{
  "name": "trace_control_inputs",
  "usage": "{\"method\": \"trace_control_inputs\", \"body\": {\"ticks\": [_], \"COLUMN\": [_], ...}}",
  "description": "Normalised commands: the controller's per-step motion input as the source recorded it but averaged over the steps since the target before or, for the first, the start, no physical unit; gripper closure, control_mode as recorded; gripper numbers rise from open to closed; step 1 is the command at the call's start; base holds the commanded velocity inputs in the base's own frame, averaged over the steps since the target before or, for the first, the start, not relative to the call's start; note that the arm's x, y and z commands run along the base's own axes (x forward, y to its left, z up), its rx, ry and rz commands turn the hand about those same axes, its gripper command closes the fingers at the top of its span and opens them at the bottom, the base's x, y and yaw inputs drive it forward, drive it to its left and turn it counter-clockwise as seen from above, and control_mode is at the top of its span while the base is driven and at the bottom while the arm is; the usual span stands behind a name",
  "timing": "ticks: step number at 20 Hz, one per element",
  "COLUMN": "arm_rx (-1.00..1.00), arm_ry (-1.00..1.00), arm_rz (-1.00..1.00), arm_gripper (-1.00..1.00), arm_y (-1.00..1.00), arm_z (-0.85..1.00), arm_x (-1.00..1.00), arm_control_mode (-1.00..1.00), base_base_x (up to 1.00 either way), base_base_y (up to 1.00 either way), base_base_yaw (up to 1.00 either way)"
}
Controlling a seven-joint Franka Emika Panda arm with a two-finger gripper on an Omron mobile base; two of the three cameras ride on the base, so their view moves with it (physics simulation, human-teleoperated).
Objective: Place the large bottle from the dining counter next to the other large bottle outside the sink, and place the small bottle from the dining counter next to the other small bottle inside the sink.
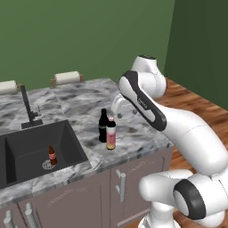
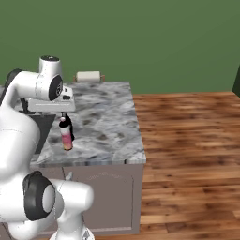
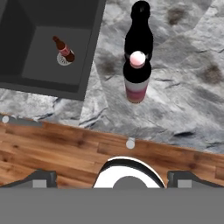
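Hand (image 3: 113, 178): jaws wide, nothing in them. It hangs above the bottle pair, apart from both.

Large bottle (image 1: 111, 133): upright on the surface (image 1: 142, 129), right of the sink (image 1: 26, 147) and near the front edge. It stands just beside the cola bottle (image 1: 103, 124), on that one's near-right side. From above they look touching or almost so; I can't tell which. By my read that half of the task is done.

Handling, if it needs a nudge or regrasp:
- Looks rigid and smooth, so probably slippery. Needs a firm squeeze, not a light pinch.
- Tall, slim, small base, so it tips easily. A bump at the cap would likely take the cola bottle down too.
- Best hold is the straight body around mid-height, below the neck taper. The cap is too small and round to trust.
- No finger room on the cola side. I'd put the fingers on the two free flanks, closing crosswise to the line between the bottles.
- Lift straight up before any sideways travel.

Sink: the small dark bottle (image 3: 64, 49) stands on the floor by the drain, well clear of the walls, with room beside it for the other small one. The faucet (image 1: 27, 107) is at the far rim, out of the way. The small-bottle half looks not yet done.
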Motion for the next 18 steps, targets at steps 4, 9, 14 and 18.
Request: {"method": "trace_control_inputs", "body": {"ticks": [4,9,14,18], "arm_rx": [0.00,0.00,0.00,0.00], "arm_ry": [-0.01,0.00,0.00,0.00], "arm_rz": [0.03,0.00,0.00,0.00], "arm_gripper": [-1.00,-1.00,-1.00,-1.00], "arm_y": [0.00,0.00,0.00,0.00], "arm_z": [0.03,0.00,0.00,0.00], "arm_x": [-0.18,0.00,0.00,0.00], "arm_control_mode": [-1.00,-1.00,-1.00,1.00], "base_base_x": [0.00,0.00,0.00,-0.07], "base_base_y": [0.00,0.00,0.00,0.03], "base_base_yaw": [0.00,0.00,0.00,0.00]}}
